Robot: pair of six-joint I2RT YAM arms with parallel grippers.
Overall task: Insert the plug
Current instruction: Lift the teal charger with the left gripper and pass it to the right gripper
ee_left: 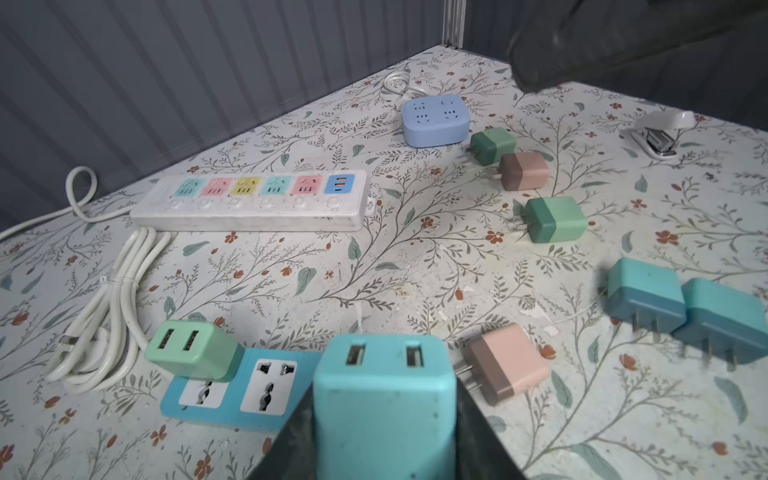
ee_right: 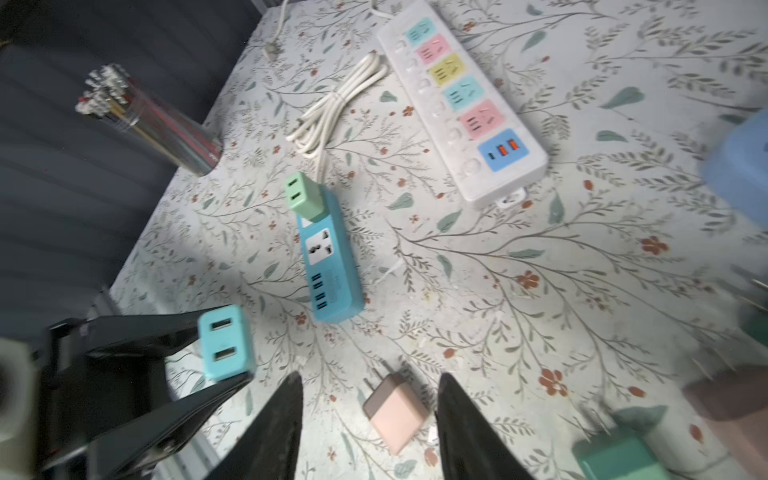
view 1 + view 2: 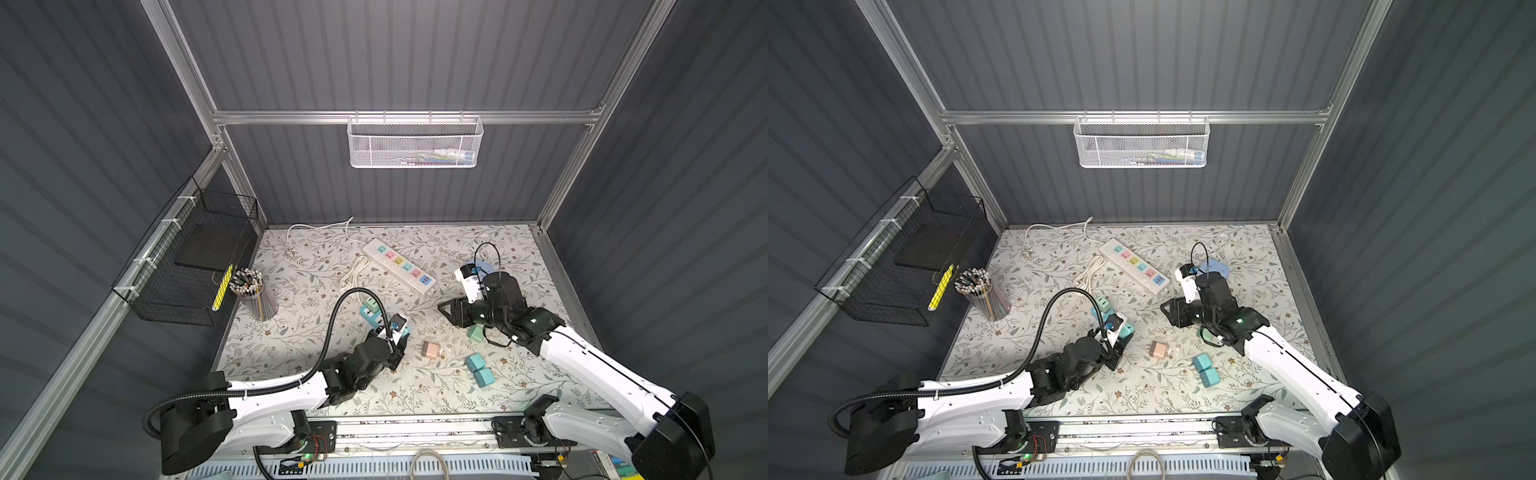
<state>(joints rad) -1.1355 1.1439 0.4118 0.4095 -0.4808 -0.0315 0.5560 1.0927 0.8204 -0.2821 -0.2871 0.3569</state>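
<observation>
Plug: being gripped by left hand; prongs being hidden.
Right hand: being held open, empty.
Pale blue socket: being blurred, cut off.

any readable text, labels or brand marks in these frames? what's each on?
None legible in any view.
Teal power strip: faint print by its USB ports, too blurred.
White camera housing on the right wrist: small dark marking, too small.
White power strip: no lettering readable.

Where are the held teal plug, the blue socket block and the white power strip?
teal plug (image 1: pixel 384 399): left wrist view, front face.
blue socket block (image 2: pixel 336 278): right wrist view, top face.
white power strip (image 3: pixel 398 262): a top view, middle socket.
</observation>
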